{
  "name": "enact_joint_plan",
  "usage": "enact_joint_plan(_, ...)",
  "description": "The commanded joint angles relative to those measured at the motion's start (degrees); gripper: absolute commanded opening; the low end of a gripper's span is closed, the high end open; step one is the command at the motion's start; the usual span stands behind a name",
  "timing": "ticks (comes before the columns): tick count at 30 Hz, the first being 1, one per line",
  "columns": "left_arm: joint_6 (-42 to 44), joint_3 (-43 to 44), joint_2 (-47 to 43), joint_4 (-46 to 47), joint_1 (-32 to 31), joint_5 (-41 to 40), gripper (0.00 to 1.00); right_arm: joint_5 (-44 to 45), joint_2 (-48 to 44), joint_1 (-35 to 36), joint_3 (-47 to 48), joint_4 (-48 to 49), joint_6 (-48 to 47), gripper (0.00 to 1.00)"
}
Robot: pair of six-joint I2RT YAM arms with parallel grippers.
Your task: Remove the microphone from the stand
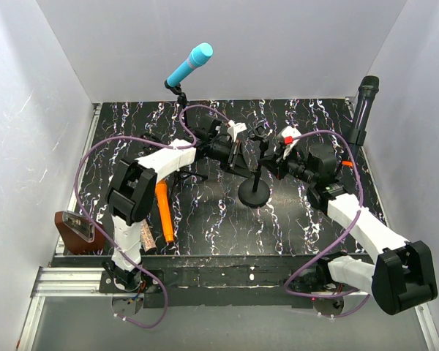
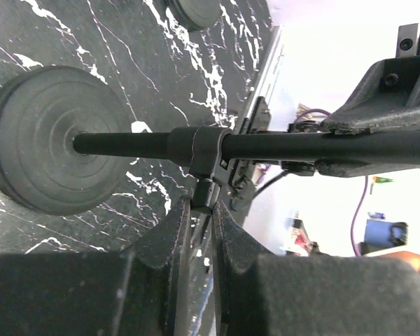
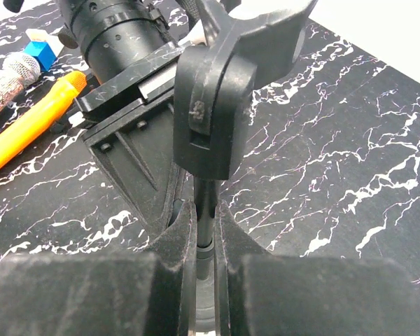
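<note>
Desk microphone stand (image 1: 254, 192) is upright at centre of the black marbled worktop (image 1: 212, 230), round base flat on the surface. Both arms meet at its pole.

Left fingers (image 2: 169, 238): drawn together on the stand, pinching the small knob under the collar (image 2: 204, 148) partway up the pole. Only a thin gap is left between them.

Right fingers (image 3: 176, 238): clamped on the pole directly below the microphone clip (image 3: 213, 105), one finger on each side.

Orange microphone (image 1: 163, 212): lying flat on the worktop, lower left of the stand base and apart from it. A mesh-headed microphone (image 1: 148, 235) lies just beside it on the left.

Blue microphone (image 1: 191, 63): seated, tilted, in a separate stand at upper centre-left of the top view.

Black microphone (image 1: 364, 108): upright at the upper right edge
</note>
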Motion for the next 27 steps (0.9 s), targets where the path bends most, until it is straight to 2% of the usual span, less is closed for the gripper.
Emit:
enact_joint_plan(1,-4.14,2.98,-0.15,-0.84,0.65,9.41,0.00,-0.77,1.82,-0.15,1.51,-4.64,-1.18,0.01)
enact_joint_plan(2,-4.76,2.54,-0.33,-0.84,0.73,9.15,0.00,-0.77,1.91,-0.15,1.51,-4.64,-1.27,0.01)
enact_joint_plan(3,-5.02,2.27,-0.41,-0.32,0.91,9.41,0.05,-0.86,1.91,-0.15,1.60,-4.64,-1.18,0.01)
enact_joint_plan(6,-3.54,2.80,-1.12,-1.88,1.09,7.67,0.31,-0.77,1.82,-0.06,1.69,-4.82,-0.92,0.01)
enact_joint_plan(7,-2.58,3.50,-1.38,-2.59,1.26,6.44,0.46,-0.77,1.74,-0.06,1.69,-4.82,-0.92,0.01)
enact_joint_plan(8,-1.44,4.02,-1.73,-3.47,1.44,5.12,0.58,-0.77,1.74,-0.06,1.60,-4.82,-0.83,0.01)
enact_joint_plan(9,-0.73,4.12,-2.26,-3.91,1.52,3.80,0.64,-0.51,1.82,-0.06,1.60,-4.82,-0.66,0.01)
enact_joint_plan(13,1.12,0.88,-4.98,-1.55,1.53,2.74,0.75,-0.24,2.00,-0.06,2.04,-5.69,-0.04,0.01)
enact_joint_plan(15,2.70,0.34,-6.91,-1.01,1.44,1.43,0.76,-1.12,1.47,-0.06,2.48,-7.27,-1.00,0.04)
enact_joint_plan(16,4.45,0.69,-7.53,-1.89,1.44,0.90,0.76,-1.47,1.21,-0.14,2.83,-8.50,-1.61,0.11)
enact_joint_plan(17,6.55,1.30,-8.06,-3.63,1.44,0.11,0.80,-1.65,0.86,-0.15,3.27,-9.99,-2.49,0.22)
enact_joint_plan(19,11.12,2.44,-8.50,-7.24,1.44,-1.39,0.90,-1.48,-0.11,-0.15,3.97,-13.33,-3.73,0.43)
enact_joint_plan(20,13.49,2.80,-8.76,-8.56,1.44,-2.18,0.93,-1.13,-0.72,-0.23,4.50,-14.91,-3.99,0.49)
enact_joint_plan(22,17.19,2.71,-9.55,-10.15,1.44,-3.58,0.98,-2.08,-2.04,-0.23,6.25,-20.08,-5.74,0.55)
enact_joint_plan(25,20.72,2.01,-11.05,-10.59,1.44,-5.17,0.98,-2.62,-4.76,-0.32,7.05,-25.37,-6.98,0.66)
enact_joint_plan(27,22.39,2.01,-11.84,-10.86,1.44,-5.70,0.98,-3.40,-6.78,-0.23,6.18,-27.05,-7.94,0.67)
